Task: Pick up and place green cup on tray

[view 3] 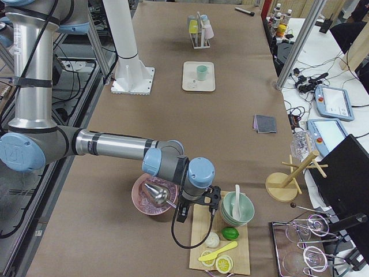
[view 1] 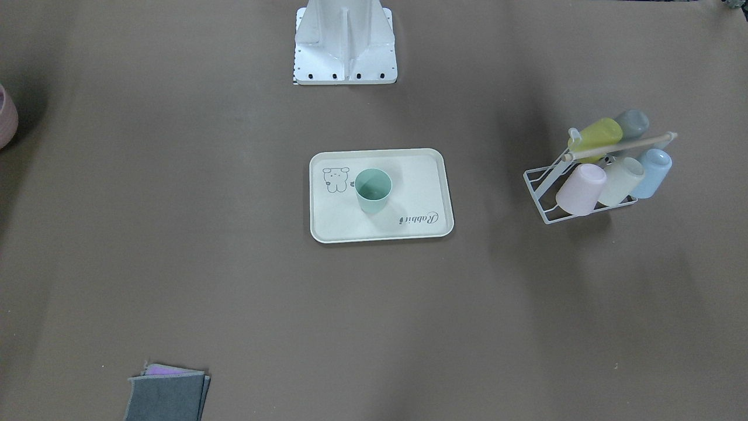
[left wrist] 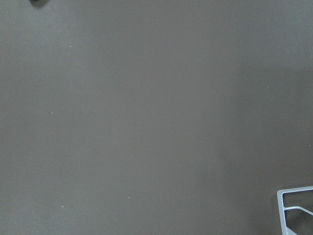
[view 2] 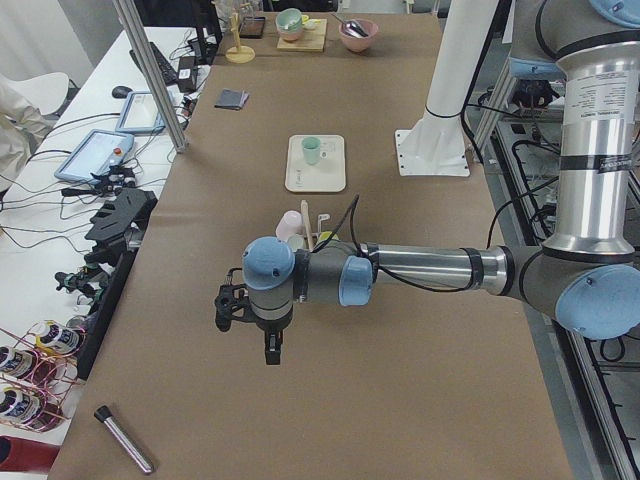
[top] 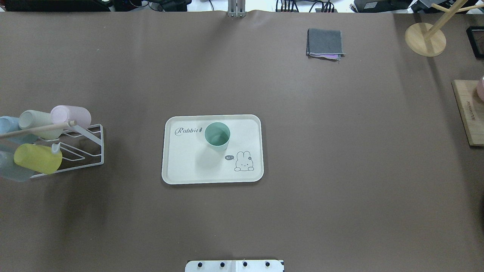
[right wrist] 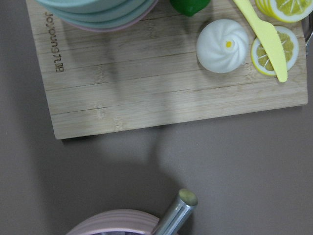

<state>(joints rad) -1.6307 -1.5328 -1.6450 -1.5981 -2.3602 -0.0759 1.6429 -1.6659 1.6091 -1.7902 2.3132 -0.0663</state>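
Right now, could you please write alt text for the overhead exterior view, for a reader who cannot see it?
A pale green cup stands upright on a cream tray near the middle of a brown table. At the left edge a white wire rack holds tilted pastel cups; a folded grey cloth lies at the far side.

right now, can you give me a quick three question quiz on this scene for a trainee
1. True or false: the green cup stands upright on the tray.
2. How many cups sit on the white rack? A three, B five, C seven.
3. Fill in: seen from the robot, the folded grey cloth lies on its ___ side.

Key: 1 true. 2 B. 3 right.
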